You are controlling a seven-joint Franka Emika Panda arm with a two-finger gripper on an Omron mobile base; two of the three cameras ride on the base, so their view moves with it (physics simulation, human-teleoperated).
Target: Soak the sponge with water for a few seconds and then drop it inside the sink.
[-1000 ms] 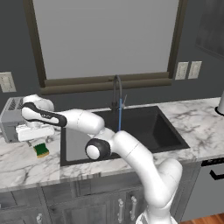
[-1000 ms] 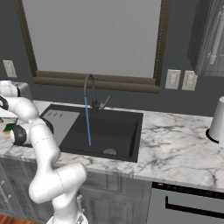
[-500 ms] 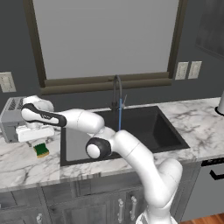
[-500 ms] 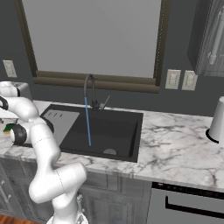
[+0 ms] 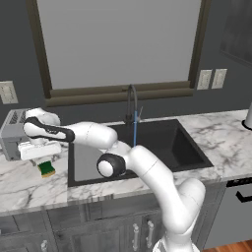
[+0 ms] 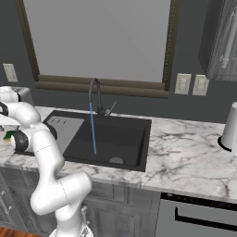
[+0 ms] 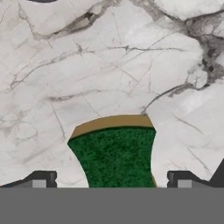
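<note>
The sponge point(image 7: 113, 153), green scouring top over a yellow body, lies on the white marble counter left of the sink point(image 5: 167, 147). In the left base view the sponge point(image 5: 47, 169) sits just under my gripper point(image 5: 44, 160). In the hand view my gripper point(image 7: 111, 180) is open, with one fingertip on each side of the sponge and a gap to each. A thin blue stream of water point(image 5: 135, 134) runs from the dark gooseneck faucet point(image 5: 130, 101) into the dark basin. From the right base view the sponge point(image 6: 9, 135) peeks out beside the arm, with the water point(image 6: 93, 132) falling into the sink point(image 6: 134, 132).
A silver toaster point(image 5: 12, 132) stands on the counter right behind the gripper. The light grey drainboard point(image 5: 86, 160) lies between the sponge and the basin. A white cylinder point(image 6: 230, 125) stands at the far right of the counter point(image 6: 185, 157).
</note>
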